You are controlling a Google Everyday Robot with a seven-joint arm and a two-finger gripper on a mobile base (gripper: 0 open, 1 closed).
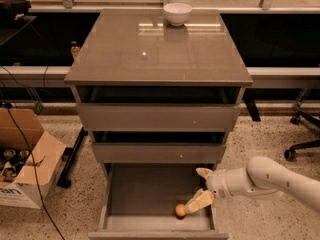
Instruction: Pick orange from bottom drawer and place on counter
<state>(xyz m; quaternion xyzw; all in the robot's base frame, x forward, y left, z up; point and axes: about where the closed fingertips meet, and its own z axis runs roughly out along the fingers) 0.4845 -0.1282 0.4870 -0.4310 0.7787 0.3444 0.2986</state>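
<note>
The orange [180, 211] lies on the grey floor of the open bottom drawer [145, 191], near its front right corner. My gripper [199, 190] reaches in from the right on a white arm, over the drawer's right side. It is open: one cream finger [201, 202] slants down and its tip sits right beside the orange, the other finger [204, 173] points up and away. Nothing is held. The counter [150, 49] is the glossy grey-brown cabinet top above.
A white bowl [177, 13] stands at the counter's back edge. The two upper drawers are slightly open. A cardboard box [25, 159] with cans sits on the floor at the left, with cables nearby. A chair base [302, 146] is at the right.
</note>
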